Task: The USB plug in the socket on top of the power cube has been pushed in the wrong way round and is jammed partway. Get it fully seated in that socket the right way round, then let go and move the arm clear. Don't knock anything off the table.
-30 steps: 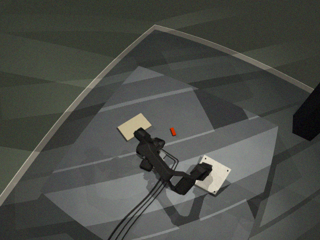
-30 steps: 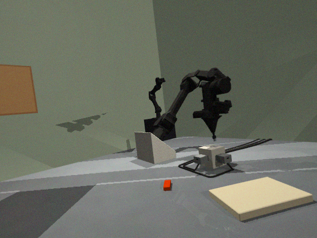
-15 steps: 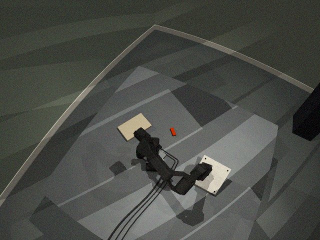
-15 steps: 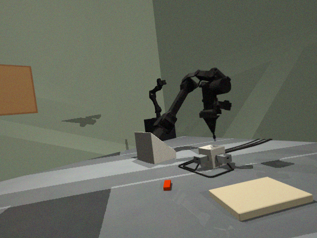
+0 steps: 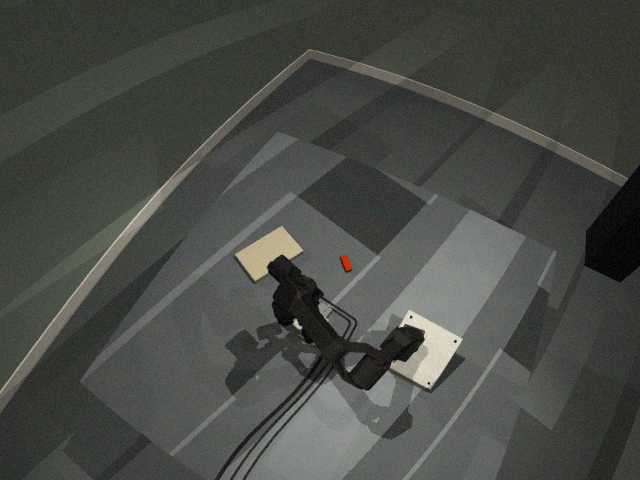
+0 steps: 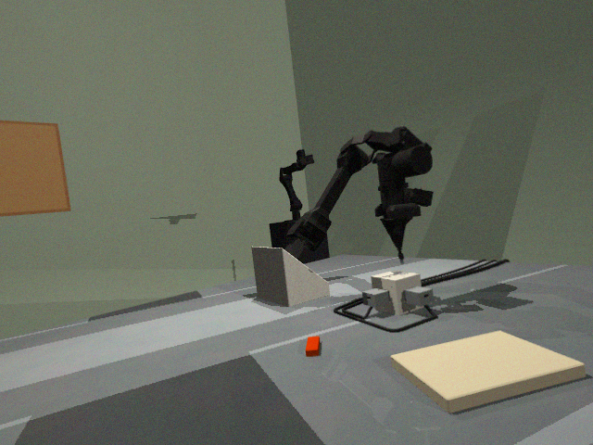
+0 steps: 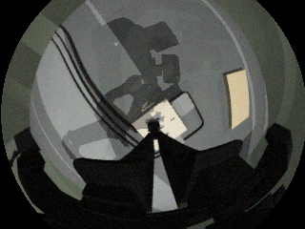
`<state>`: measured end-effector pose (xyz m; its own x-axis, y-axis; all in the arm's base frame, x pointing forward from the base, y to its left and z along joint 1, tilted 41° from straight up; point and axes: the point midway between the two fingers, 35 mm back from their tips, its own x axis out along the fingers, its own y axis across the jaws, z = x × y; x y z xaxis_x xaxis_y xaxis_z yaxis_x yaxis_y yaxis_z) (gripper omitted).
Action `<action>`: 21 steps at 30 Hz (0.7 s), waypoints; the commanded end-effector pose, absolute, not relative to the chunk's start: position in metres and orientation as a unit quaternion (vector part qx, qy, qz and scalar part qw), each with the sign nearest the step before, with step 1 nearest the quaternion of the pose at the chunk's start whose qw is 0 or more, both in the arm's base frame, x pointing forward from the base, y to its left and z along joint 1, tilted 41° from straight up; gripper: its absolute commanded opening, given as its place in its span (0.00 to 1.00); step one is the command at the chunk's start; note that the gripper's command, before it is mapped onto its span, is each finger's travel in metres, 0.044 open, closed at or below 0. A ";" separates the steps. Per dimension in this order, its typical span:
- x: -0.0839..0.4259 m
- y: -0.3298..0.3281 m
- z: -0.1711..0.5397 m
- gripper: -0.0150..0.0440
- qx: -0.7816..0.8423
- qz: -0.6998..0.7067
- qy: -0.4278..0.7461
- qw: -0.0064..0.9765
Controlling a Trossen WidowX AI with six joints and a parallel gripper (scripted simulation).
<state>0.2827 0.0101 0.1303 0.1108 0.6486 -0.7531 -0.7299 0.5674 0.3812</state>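
High oblique top, low tableside exterior, close downward wrist; power cube shared by latter two (image 6: pixel 403 286) (image 7: pixel 177 125).Far overhead, low side-on, close downward past fingers; latter two sharing cube (image 6: pixel 403 286) (image 7: pixel 177 125)

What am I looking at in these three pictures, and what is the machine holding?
One jointed black robot arm reaches over a table. The top picture looks down on it, the exterior one views it from the side, and the wrist one looks out past its fingers. A pale power cube with grey side plugs and dark cables stands below. Around it are a flat cream block, a small red piece and a pale wedge. The fingers grip something small and dark above the cube, presumably the USB plug.
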 end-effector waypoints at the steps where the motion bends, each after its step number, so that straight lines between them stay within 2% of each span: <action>1: 0.283 0.010 0.130 0.25 -0.074 0.483 0.459 0.742; 21: 0.283 0.010 0.130 0.25 -0.262 0.585 0.320 0.698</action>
